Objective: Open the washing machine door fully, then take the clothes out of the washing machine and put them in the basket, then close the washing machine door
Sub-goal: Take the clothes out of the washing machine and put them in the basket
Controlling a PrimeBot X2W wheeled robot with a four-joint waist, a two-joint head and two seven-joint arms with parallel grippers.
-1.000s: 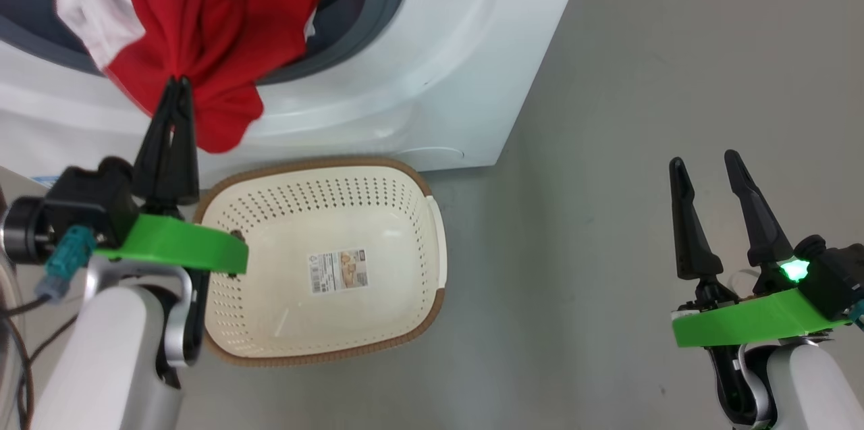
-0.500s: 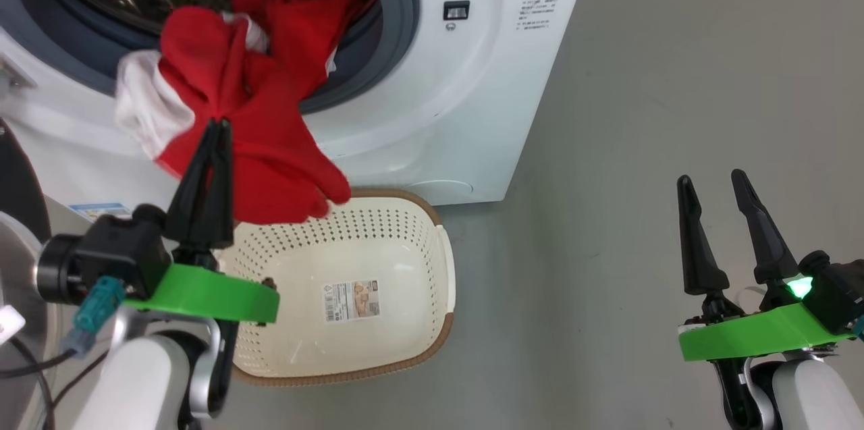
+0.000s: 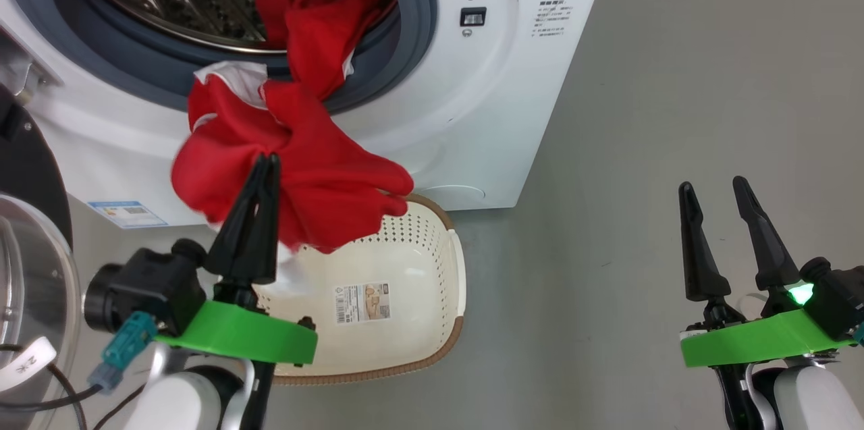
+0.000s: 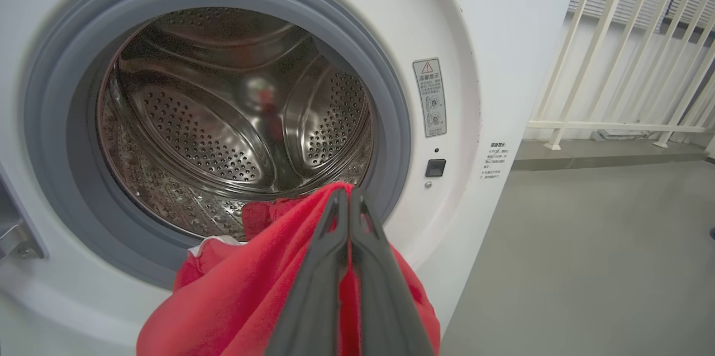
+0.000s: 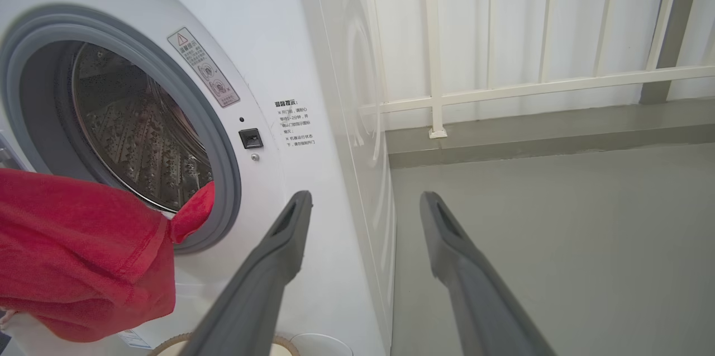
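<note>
The white washing machine (image 3: 472,113) stands with its steel drum (image 4: 223,121) showing; its door (image 3: 27,227) hangs swung out at the left edge. Red clothes (image 3: 304,173) trail from the drum's lower lip over the grey gasket and hang above the cream basket (image 3: 432,329) on the floor. My left gripper (image 3: 264,158) is shut on the clothes (image 4: 251,294), high up in front of the washer. Far to the right, my right gripper (image 3: 714,185) is open over the floor with nothing between its fingers (image 5: 279,250). The clothes (image 5: 84,255) also hang at the left of the right wrist view.
Grey floor (image 3: 641,146) spreads to the right of the washer. A white railing (image 5: 503,88) and a low kerb run behind it. Cables (image 3: 40,403) lie by the door at the lower left.
My left gripper has drawn the red clothes out of the drum and toward the basket. The head camera has shifted, showing more of the drum. The right gripper has stayed put.
</note>
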